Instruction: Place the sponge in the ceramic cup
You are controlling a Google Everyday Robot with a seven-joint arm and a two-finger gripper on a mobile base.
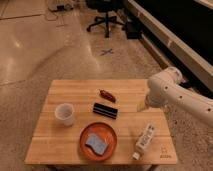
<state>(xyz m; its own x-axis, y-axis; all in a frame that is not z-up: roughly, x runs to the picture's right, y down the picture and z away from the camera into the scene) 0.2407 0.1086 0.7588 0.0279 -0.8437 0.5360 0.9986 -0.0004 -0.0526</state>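
Observation:
The blue-grey sponge (96, 142) lies flat on an orange plate (112, 145) near the table's front edge. The white ceramic cup (65, 113) stands upright to the plate's upper left, apart from it. My white arm reaches in from the right, and my gripper (142, 106) hangs over the table's right side, well right of the plate and cup, with nothing seen in it.
On the wooden table (75, 95) a black rectangular bar (105, 110) lies at the centre, a small red object (107, 95) behind it, and a white labelled bottle (144, 140) lies on its side at the front right. An office chair (107, 15) stands on the floor behind.

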